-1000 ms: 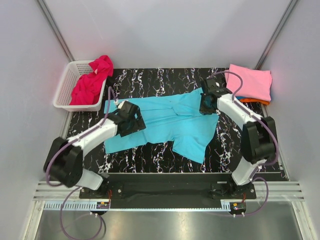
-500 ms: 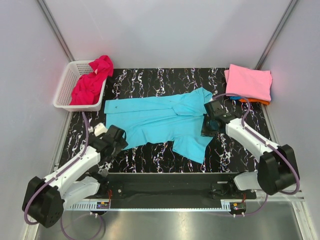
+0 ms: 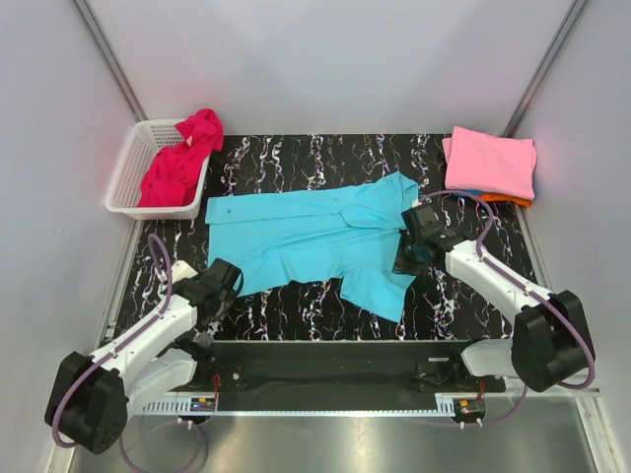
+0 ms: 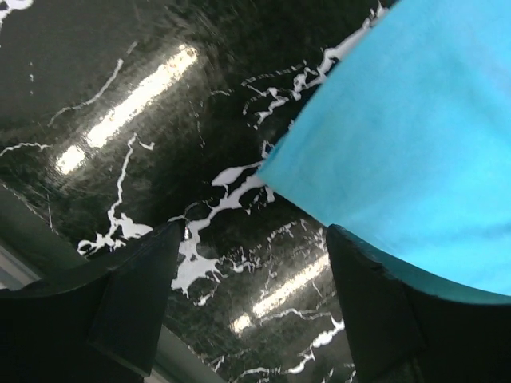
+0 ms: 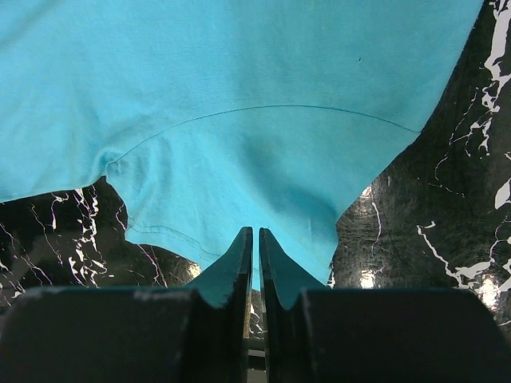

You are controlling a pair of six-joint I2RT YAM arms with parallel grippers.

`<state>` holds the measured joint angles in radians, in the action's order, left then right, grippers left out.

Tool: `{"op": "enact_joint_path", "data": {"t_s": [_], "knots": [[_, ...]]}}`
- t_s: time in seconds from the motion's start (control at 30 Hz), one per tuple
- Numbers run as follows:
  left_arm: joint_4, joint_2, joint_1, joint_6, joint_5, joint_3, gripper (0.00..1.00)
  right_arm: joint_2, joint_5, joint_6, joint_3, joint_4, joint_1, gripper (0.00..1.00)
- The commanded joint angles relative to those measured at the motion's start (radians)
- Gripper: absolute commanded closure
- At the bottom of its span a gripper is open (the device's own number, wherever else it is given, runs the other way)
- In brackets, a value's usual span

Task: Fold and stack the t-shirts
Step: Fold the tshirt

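A turquoise t-shirt [image 3: 320, 236] with a small collar lies spread flat mid-table. My left gripper [image 3: 222, 283] is open and empty over bare marble, just left of the shirt's near-left corner [image 4: 415, 152]; in the left wrist view the gripper [image 4: 255, 295] has only tabletop between its jaws. My right gripper [image 3: 407, 253] is at the shirt's right edge. In the right wrist view it [image 5: 255, 235] is shut, its tips over the sleeve [image 5: 239, 96], with no bunched cloth showing between them. A magenta-red t-shirt [image 3: 182, 163] lies in the basket. A folded pink t-shirt [image 3: 490, 161] tops a stack at the back right.
The white lattice basket [image 3: 128, 177] stands at the back left. Orange cloth [image 3: 505, 200] and a bit of blue cloth [image 3: 463, 193] show under the pink one. The black marble top [image 3: 296, 305] is enclosed by white walls.
Over the last second both arms drew back from the shirt's upper part toward the near edge. The shirt lies as it did before, with its near sleeve still laid out. In the last half second little moved.
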<state>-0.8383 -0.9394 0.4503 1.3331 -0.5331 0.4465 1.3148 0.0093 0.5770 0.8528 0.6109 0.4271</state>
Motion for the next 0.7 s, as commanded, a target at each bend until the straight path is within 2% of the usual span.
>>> {"op": "enact_joint_path", "data": {"t_s": [0.0, 0.27, 0.53, 0.67], "knots": [[0.065, 0.005, -0.016, 0.018, -0.077, -0.015, 0.24, 0.006, -0.006, 0.007, -0.008, -0.034, 0.010, 0.87], [0.160, -0.071, -0.061, -0.054, -0.034, -0.006, 0.49, 0.014, -0.032, 0.004, -0.020, -0.037, 0.010, 0.87], [0.169, -0.110, -0.067, -0.063, -0.047, 0.014, 0.52, 0.014, -0.034, 0.004, -0.031, -0.042, 0.012, 0.87], [0.173, -0.113, -0.071, -0.054, -0.057, 0.020, 0.59, 0.018, -0.034, 0.004, -0.038, -0.042, 0.012, 0.87]]}}
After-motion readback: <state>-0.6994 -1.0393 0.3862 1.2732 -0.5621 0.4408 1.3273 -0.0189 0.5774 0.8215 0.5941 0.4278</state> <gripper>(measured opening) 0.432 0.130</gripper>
